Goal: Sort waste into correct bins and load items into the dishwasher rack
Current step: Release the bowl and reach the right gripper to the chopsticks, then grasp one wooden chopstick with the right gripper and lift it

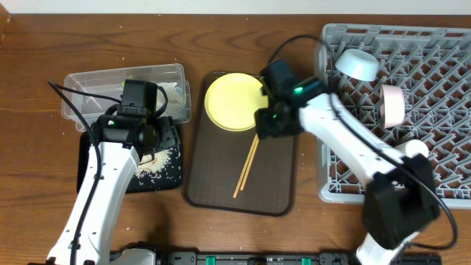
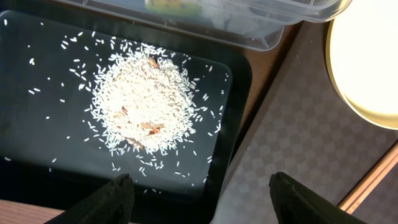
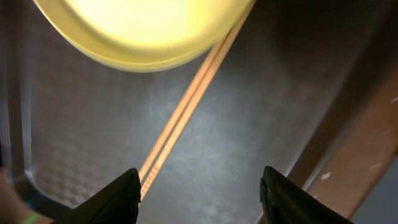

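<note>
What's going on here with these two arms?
Two robot arms are clearing up a meal. The left gripper, open and empty, hovers over the black tray holding rice. The right gripper, also open, hangs above the chopsticks on the brown tray with the yellow plate. A white bowl sits in the grey rack.

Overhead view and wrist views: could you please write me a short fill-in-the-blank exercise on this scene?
The rice scraps lie in a shallow tray coloured ____.
The chopsticks lie on the brown serving tray beside the yellow ____.
The right gripper hovers over the chopsticks, jaws ____.
Missing: black; plate; open.
</note>
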{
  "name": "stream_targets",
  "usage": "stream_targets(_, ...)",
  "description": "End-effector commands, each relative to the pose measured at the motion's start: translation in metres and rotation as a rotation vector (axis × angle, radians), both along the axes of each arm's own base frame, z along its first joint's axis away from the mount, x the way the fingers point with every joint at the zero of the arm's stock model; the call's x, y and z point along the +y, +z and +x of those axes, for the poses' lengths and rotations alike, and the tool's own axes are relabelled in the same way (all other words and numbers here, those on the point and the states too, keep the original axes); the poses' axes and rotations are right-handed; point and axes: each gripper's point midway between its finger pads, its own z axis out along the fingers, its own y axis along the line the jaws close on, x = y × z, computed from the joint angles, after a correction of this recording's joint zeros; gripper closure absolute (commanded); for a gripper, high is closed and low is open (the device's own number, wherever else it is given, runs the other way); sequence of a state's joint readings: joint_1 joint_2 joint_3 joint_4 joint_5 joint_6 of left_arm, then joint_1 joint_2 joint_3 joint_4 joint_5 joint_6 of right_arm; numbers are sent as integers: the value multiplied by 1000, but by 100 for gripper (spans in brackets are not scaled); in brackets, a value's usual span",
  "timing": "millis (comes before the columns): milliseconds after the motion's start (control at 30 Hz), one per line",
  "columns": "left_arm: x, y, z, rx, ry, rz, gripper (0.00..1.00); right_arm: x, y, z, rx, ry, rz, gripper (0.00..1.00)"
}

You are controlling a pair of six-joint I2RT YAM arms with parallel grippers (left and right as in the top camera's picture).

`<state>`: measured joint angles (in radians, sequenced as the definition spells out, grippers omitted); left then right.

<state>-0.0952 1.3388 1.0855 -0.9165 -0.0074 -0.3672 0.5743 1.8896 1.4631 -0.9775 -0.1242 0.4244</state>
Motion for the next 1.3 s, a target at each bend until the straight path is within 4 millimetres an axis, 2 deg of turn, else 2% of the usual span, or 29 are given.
stream_targets(0, 4, 5, 2, -14, 15, 15, 27, 1, -20, -8, 21, -58, -98, 40)
stream_targets(133, 4, 5, 2, -14, 15, 15, 27, 11, -40, -18, 39, -48, -148, 40)
stream_targets(400, 4, 5, 2, -14, 15, 15, 27, 16, -64, -31, 78, -110, -211, 39)
stream_targets(1000, 4, 4, 2, -14, 15, 15, 27, -3, -83, -46, 102, -121, -288, 38)
stream_targets(1133, 3, 4, 2, -14, 15, 15, 27, -6, -83, -43, 102, -135, -287, 36)
stream_targets(1267, 4, 5, 2, -14, 15, 15, 27, -13, -83, -31, 93, -172, -270, 35)
